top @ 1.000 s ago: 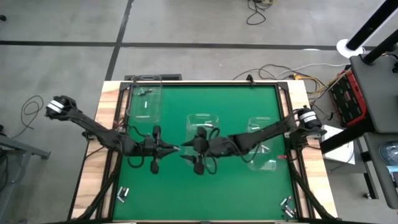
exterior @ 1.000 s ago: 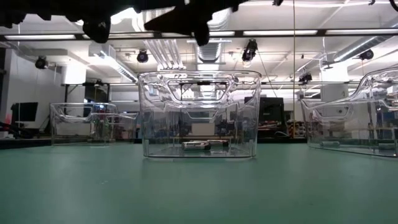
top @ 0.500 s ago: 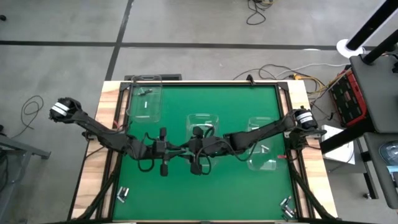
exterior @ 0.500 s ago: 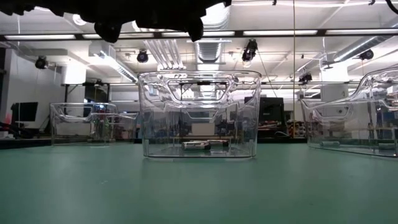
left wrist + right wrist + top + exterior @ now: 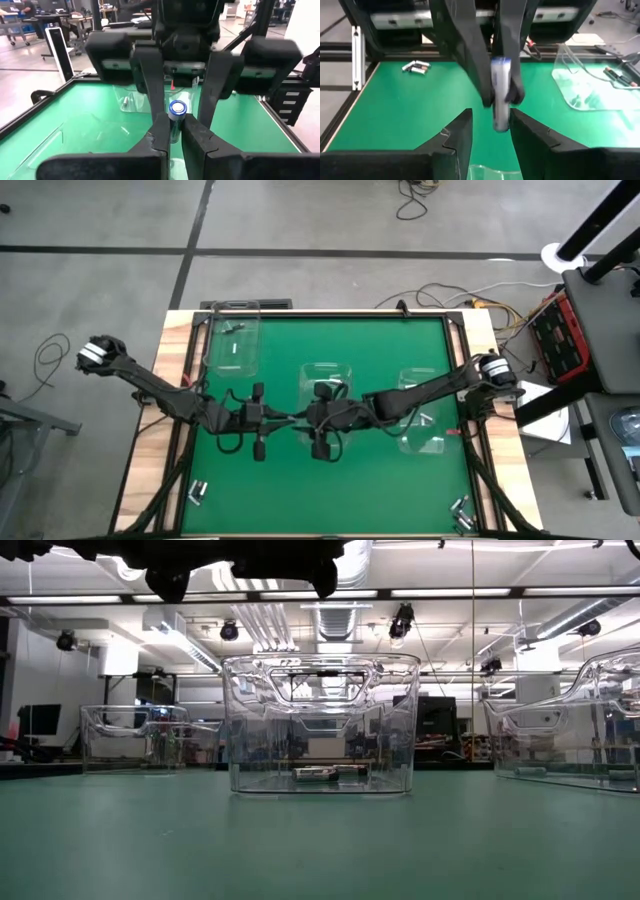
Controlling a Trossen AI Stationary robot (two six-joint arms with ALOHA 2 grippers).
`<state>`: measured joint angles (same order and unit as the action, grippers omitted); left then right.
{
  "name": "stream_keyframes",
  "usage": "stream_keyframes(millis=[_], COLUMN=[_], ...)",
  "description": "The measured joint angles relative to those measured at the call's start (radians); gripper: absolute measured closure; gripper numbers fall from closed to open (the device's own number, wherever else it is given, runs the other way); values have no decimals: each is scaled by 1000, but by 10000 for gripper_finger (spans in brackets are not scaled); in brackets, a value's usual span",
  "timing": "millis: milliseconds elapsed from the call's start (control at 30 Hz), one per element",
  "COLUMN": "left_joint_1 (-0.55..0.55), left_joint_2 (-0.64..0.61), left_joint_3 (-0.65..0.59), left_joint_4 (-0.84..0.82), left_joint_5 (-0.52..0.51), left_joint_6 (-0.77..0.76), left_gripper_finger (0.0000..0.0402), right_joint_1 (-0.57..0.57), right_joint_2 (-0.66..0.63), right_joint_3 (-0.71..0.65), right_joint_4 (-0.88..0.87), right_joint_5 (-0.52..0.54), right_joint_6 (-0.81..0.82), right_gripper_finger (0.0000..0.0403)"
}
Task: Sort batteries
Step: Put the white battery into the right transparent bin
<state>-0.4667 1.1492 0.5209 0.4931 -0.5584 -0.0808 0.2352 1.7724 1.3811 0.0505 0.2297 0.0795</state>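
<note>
Mid-table, and it's a handover! The left gripper [image 5: 173,122] has its fingers pinched narrow on a single battery [image 5: 176,109], gripping it low on the body with the blue-ringed end poking out toward the wrist camera. The right gripper [image 5: 491,116] faces it nose to nose with its fingers spread wide either side of that battery, not touching as far as I can tell.

In the overhead view the meeting point sits just to the 9 o'clock side of table centre, with the middle bin [image 5: 327,375] at about 1 o'clock from it. Another bin [image 5: 232,345] sits out at 11 o'clock and a third [image 5: 425,420] at 3 o'clock. Loose batteries [image 5: 197,492] wait in the 7 o'clock corner (more at 5 o'clock).

My read on doing this well:
- The right fingers should slide further along the free length before closing, so the pads land squarely on metal and clear of the left fingertips.
- Close centred on the battery, because it's round, slick and quick to roll.
- The left should let go only once the right grip is firm.
</note>
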Motion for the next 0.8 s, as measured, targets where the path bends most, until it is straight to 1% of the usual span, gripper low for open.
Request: stream_keyframes(millis=[133,267,400,533,600,700,800], left_joint_1=[0,0,0,-2,-2,0,-6], left_joint_2=[4,6,3,2,2,-4,-29], left_joint_3=[-1,-3,-6,-6,-6,-6,-7], left_joint_4=[2,4,4,4,3,-5,-61], left_joint_5=[0,0,-1,-1,5,31,67], left_joint_6=[-10,-11,-11,-15,-15,-14,-15], left_gripper_finger=[393,393,393,393,393,377,338], right_joint_1=[0,0,0,0,0,0,0], right_joint_2=[-3,-3,-7,-10,-10,-12,-35], right_joint_3=[0,0,0,0,0,0,0], right_joint_4=[7,15,10,3,2,0,-53], right_joint_5=[6,8,24,32,32,31,32], right_joint_6=[1,0,-6,-47,-55,-55,-54], right_gripper_finger=[285,300,330,374,381,384,385])
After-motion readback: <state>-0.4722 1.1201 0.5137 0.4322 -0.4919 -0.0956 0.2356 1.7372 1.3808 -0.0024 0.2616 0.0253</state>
